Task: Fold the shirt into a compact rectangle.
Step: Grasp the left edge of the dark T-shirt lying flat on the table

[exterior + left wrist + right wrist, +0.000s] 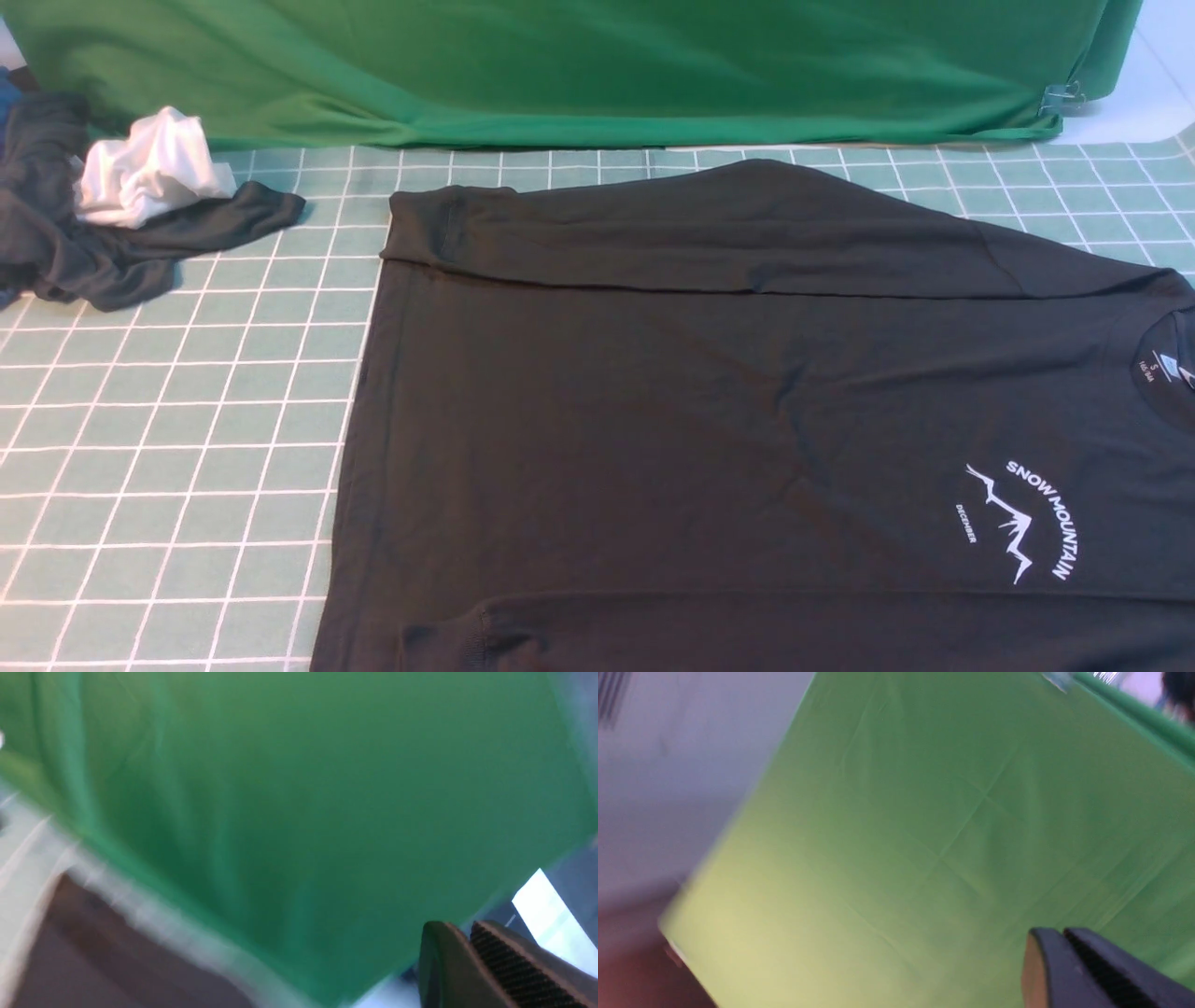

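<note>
The large black shirt (709, 420) lies flat on the checked mat, neck to the right, with the white "SNOW MOUNTAIN" print (1022, 523) and neck label (1158, 369) showing. Its far sleeve is folded across the top edge and the near sleeve lies along the bottom. Neither arm appears in the front view. In the left wrist view my left gripper (467, 928) is shut with nothing between the fingers, in front of green cloth; a dark blurred patch, perhaps the shirt, fills a corner. My right gripper (1062, 933) is shut too and empty, facing green cloth.
A smaller dark grey garment (103, 252) with a white cloth (149, 168) on it lies at the back left of the green checked mat (168, 448). A big green backdrop cloth (560, 65) hangs along the far edge, held by a metal clip (1060, 96).
</note>
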### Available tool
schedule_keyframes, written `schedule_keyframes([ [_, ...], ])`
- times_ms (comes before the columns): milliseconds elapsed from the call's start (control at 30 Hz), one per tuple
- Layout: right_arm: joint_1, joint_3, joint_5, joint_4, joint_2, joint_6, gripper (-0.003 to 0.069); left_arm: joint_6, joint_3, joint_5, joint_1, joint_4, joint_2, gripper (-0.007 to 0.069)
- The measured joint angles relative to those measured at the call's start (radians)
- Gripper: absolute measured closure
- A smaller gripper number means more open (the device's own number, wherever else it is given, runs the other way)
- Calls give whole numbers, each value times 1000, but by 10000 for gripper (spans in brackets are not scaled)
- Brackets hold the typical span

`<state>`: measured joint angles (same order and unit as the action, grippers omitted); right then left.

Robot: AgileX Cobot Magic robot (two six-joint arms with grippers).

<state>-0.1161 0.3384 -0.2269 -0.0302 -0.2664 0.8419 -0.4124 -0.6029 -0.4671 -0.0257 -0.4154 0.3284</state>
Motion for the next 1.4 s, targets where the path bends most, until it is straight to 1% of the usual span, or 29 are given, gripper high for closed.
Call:
schedule_keyframes([
  [67, -31, 173, 189, -51, -79, -152, 631, 79, -129, -203, 0, 52, 123, 589],
  [100, -55, 259, 340, -69, -134, -240, 632, 139, -194, -342, 0, 74, 215, 589],
  [133, -67, 325, 448, -75, -170, -312, 633, 169, -219, -404, 0, 80, 275, 589],
  [167, -91, 417, 586, -83, -216, -415, 633, 223, -253, -507, 0, 82, 345, 589],
  [200, -107, 471, 722, -86, -261, -472, 633, 252, -264, -559, 0, 78, 411, 589],
  [267, -144, 582, 966, -90, -346, -586, 631, 317, -265, -644, 0, 41, 525, 589],
  [333, -168, 624, 1147, -90, -419, -643, 630, 378, -232, -659, 0, -22, 621, 589],
  [433, -190, 631, 1274, -89, -490, -679, 629, 482, -162, -647, -15, -112, 716, 588],
  [500, -196, 626, 1305, -87, -521, -693, 628, 514, -132, -637, -34, -140, 765, 584],
  [567, -198, 624, 1324, -83, -561, -697, 624, 524, -106, -623, -88, -137, 852, 567],
  [633, -198, 622, 1326, -83, -583, -707, 622, 494, -101, -575, -141, -105, 906, 546],
  [700, -198, 619, 1323, -83, -598, -718, 622, 446, -101, -494, -206, -58, 962, 512],
  [800, -198, 619, 1310, -83, -615, -740, 618, 412, -101, -367, -286, 4, 1045, 442],
  [867, -198, 619, 1306, -83, -619, -764, 615, 406, -101, -295, -304, 22, 1086, 396],
  [900, -198, 619, 1306, -84, -618, -768, 615, 406, -101, -295, -304, 22, 1090, 391],
  [967, -198, 619, 1304, -86, -618, -783, 610, 391, -101, -234, -309, 43, 1138, 323],
  [1067, -201, 619, 1303, -87, -618, -802, 603, 386, -101, -215, -312, 70, 1194, 260],
  [1200, -202, 619, 1303, -88, -618, -817, 597, 387, -103, -216, -312, 58, 1256, 209],
  [1400, -202, 619, 1296, -90, -618, -820, 591, 403, -110, -224, -312, 24, 1265, 195],
])
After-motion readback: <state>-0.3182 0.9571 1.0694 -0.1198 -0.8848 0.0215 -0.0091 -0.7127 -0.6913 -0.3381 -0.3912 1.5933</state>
